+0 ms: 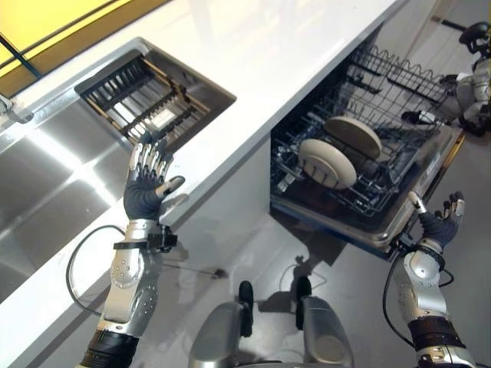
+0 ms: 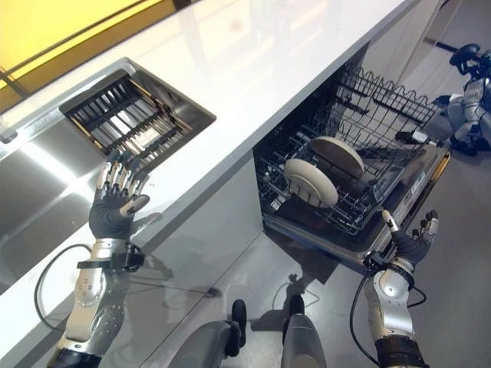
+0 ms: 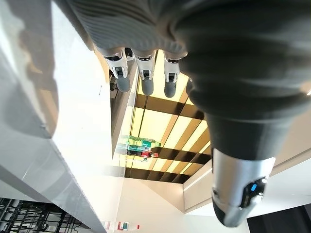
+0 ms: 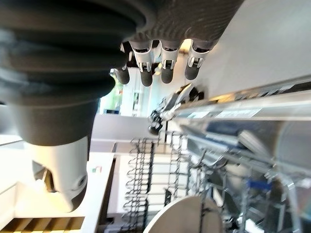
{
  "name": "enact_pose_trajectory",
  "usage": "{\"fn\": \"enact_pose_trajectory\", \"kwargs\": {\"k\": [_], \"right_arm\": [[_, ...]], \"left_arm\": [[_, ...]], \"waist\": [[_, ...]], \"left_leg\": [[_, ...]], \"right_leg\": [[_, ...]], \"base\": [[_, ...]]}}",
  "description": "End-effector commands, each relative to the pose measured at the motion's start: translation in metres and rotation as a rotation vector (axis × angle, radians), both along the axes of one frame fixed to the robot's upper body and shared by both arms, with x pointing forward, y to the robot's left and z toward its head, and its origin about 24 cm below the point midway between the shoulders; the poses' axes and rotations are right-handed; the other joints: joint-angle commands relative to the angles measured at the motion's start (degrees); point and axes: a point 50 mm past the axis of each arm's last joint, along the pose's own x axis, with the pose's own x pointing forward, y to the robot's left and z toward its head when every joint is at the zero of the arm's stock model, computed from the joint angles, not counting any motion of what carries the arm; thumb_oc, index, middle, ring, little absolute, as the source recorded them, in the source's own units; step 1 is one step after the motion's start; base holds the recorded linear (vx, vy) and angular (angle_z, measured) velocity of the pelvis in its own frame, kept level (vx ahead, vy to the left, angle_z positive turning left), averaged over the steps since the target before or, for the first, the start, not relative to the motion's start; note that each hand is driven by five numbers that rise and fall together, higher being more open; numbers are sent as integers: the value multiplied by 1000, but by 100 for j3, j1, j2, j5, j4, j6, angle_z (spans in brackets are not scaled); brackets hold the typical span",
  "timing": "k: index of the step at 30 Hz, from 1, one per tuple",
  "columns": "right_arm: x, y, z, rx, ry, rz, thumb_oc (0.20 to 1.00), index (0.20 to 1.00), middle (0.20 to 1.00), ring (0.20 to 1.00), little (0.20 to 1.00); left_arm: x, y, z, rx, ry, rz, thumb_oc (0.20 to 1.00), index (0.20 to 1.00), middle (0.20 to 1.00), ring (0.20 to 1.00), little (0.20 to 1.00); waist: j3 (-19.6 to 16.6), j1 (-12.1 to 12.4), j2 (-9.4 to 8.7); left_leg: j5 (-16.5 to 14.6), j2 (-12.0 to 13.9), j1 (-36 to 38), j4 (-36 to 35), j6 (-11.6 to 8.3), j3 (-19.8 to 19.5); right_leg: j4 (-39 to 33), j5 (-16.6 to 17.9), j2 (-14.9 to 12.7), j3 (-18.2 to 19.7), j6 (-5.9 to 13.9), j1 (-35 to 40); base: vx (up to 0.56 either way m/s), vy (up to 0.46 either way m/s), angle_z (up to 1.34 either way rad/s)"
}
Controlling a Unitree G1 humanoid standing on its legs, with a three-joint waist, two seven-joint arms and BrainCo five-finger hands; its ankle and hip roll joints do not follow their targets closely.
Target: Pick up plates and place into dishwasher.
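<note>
Two cream plates (image 1: 328,162) (image 1: 354,136) stand on edge in the lower rack (image 1: 383,84) of the open dishwasher under the white counter (image 1: 268,61). My left hand (image 1: 147,188) is raised over the counter's front edge beside the sink, fingers straight and spread, holding nothing. My right hand (image 1: 441,222) hovers open by the near right corner of the pulled-out rack, also with nothing in it. The plates (image 2: 311,182) sit well apart from both hands.
A steel sink (image 1: 54,169) lies at the left with a dark slatted drying rack (image 1: 146,96) set into its far end. The dishwasher door's edge (image 1: 368,238) juts toward me. Another robot (image 1: 476,77) stands at the far right on the grey floor.
</note>
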Motion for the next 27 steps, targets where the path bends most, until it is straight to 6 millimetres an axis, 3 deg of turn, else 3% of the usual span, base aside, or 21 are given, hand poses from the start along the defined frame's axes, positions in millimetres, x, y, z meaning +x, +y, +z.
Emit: {"fn": "enact_pose_trajectory", "kwargs": {"k": [1,5,8,11,15,20,27], "right_arm": [[-2,-1,19,13,-151,-5,1000,1000,1000,1000,1000],[4,3,21,37,-190,-4,1000,1000,1000,1000,1000],[20,7,41,52,-288,-4,1000,1000,1000,1000,1000],[34,11,60,64,-374,-17,1000,1000,1000,1000,1000],[46,17,86,26,-457,23,1000,1000,1000,1000,1000],[52,20,100,47,-537,78,1000,1000,1000,1000,1000],[54,22,125,27,-649,90,1000,1000,1000,1000,1000]], "left_arm": [[-6,29,-4,50,47,86,1000,1000,1000,1000,1000],[-2,29,0,75,40,85,1000,1000,1000,1000,1000],[6,27,15,78,-19,86,1000,1000,1000,1000,1000],[16,21,29,78,-66,81,1000,1000,1000,1000,1000],[23,17,44,80,-121,83,1000,1000,1000,1000,1000],[27,15,51,89,-155,99,1000,1000,1000,1000,1000],[30,15,58,86,-190,124,1000,1000,1000,1000,1000]], "waist": [[-255,155,-277],[-64,202,-221],[205,248,-84],[206,296,-9],[206,356,-30],[206,376,-170],[206,370,-197]], "left_leg": [[-546,16,-239,989,73,-105],[-590,38,-448,1200,111,-146],[-722,22,-969,1532,131,-193],[-775,2,-1561,1706,118,-246],[-735,5,-2113,1700,68,-325],[-568,6,-2497,1569,26,-426],[-382,36,-2849,1307,-16,-537]], "right_leg": [[-1181,1218,-286,204,343,392],[-1029,1171,-259,220,381,285],[-908,1064,-206,186,386,11],[-926,1009,-154,103,362,-347],[-1100,979,4,10,252,-675],[-1182,1015,123,-56,144,-1013],[-1197,1048,215,-113,105,-1495]], "base": [[129,-127,7],[-32,-117,1],[-234,-126,2],[-254,-102,11],[-180,-94,1],[-95,-59,1],[-61,-3,3]]}}
